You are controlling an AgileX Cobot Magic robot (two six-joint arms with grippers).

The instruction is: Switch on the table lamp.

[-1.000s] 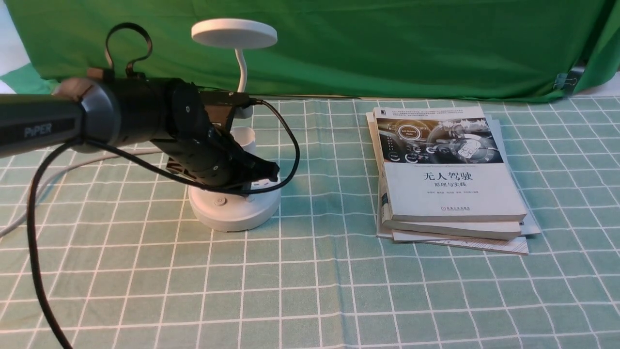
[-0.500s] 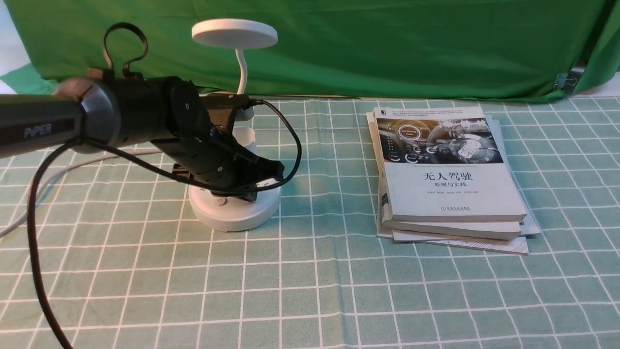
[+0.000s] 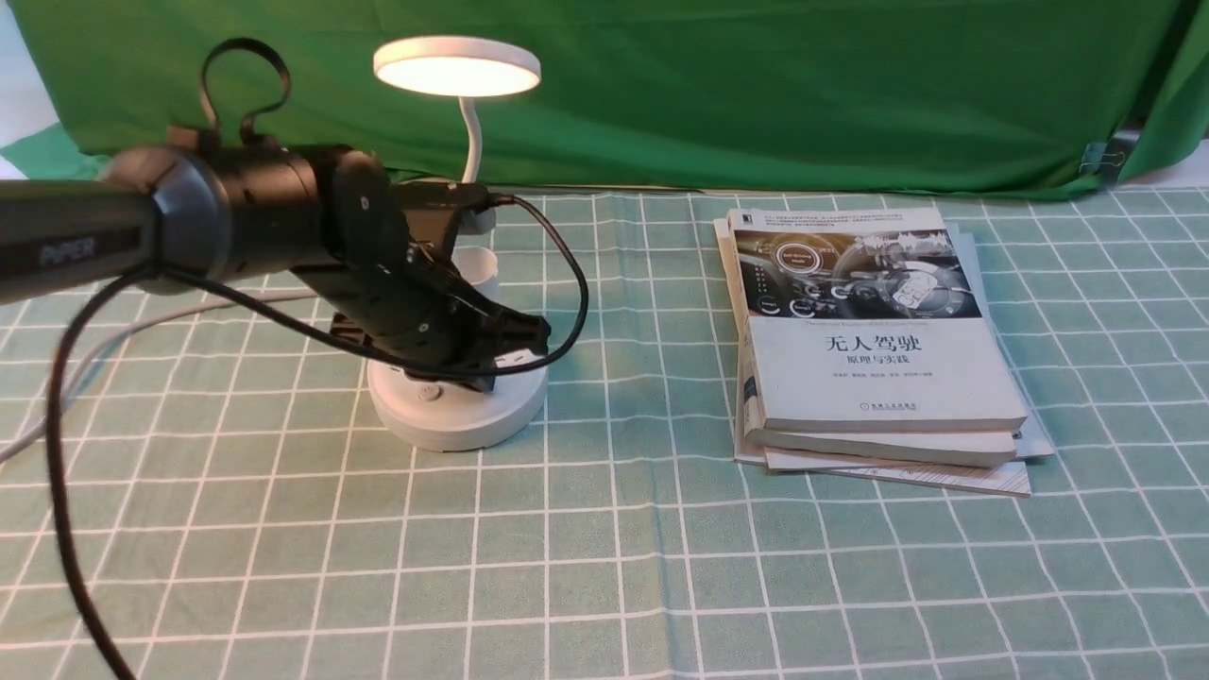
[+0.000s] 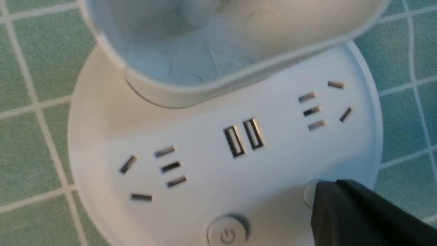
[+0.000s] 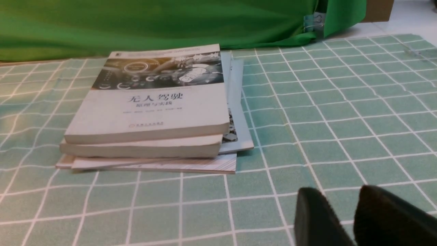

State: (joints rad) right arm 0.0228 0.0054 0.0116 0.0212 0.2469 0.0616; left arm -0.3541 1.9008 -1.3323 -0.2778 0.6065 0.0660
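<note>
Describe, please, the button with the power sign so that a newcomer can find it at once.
On the left side of the checked tablecloth stands a white lamp with a lit round head. On the near part of its round base is a small round button. It shows a power sign, while the other round button is partly hidden by the left jaws.

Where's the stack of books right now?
In the front view, the stack of books lies on the right side of the checkered cloth, just in front of the green curtain.
</note>
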